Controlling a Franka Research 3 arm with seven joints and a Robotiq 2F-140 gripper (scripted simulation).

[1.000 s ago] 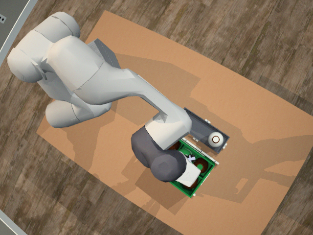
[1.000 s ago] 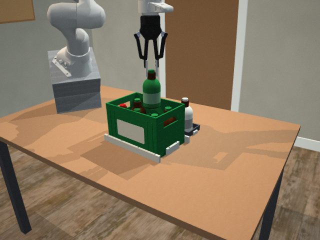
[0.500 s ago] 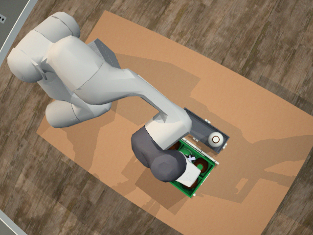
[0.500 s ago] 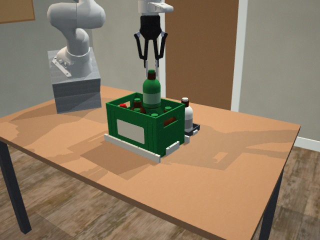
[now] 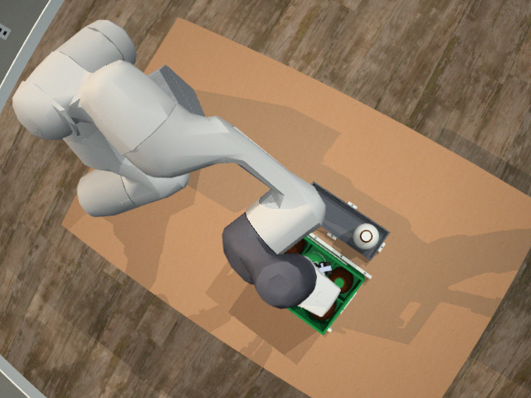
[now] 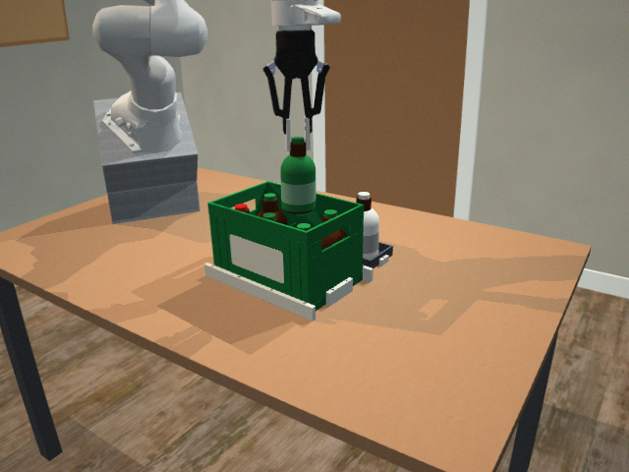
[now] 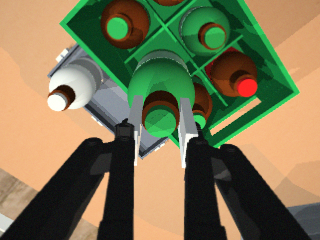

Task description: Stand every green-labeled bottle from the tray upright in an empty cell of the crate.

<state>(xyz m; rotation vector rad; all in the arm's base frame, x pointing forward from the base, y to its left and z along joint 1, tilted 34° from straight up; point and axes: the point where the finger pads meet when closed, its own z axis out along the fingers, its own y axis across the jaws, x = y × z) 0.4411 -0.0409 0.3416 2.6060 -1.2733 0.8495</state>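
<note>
My gripper [image 6: 298,146] [image 7: 160,110] is shut on the brown neck of a green-labeled bottle [image 6: 298,175] [image 7: 161,80] with a green cap. The bottle is upright, its lower part inside the green crate [image 5: 323,331] [image 6: 337,271] [image 7: 274,90], in the row nearer the tray; its base is hidden. Another green-shouldered bottle [image 7: 200,30], a red-capped brown bottle [image 7: 232,72] and several green-capped brown ones, such as this bottle [image 7: 135,22], stand in other cells. A white bottle [image 5: 364,246] [image 6: 371,223] [image 7: 75,87] stands upright on the dark tray [image 5: 338,214] [image 6: 388,251] [image 7: 115,100].
The tray lies close beside the crate's long side. Low white strips, such as this strip [image 6: 258,291], border the crate on the table [image 5: 428,257] [image 6: 406,366]. The arm covers part of the crate in the view from above. The held bottle rises well above the crate's rim.
</note>
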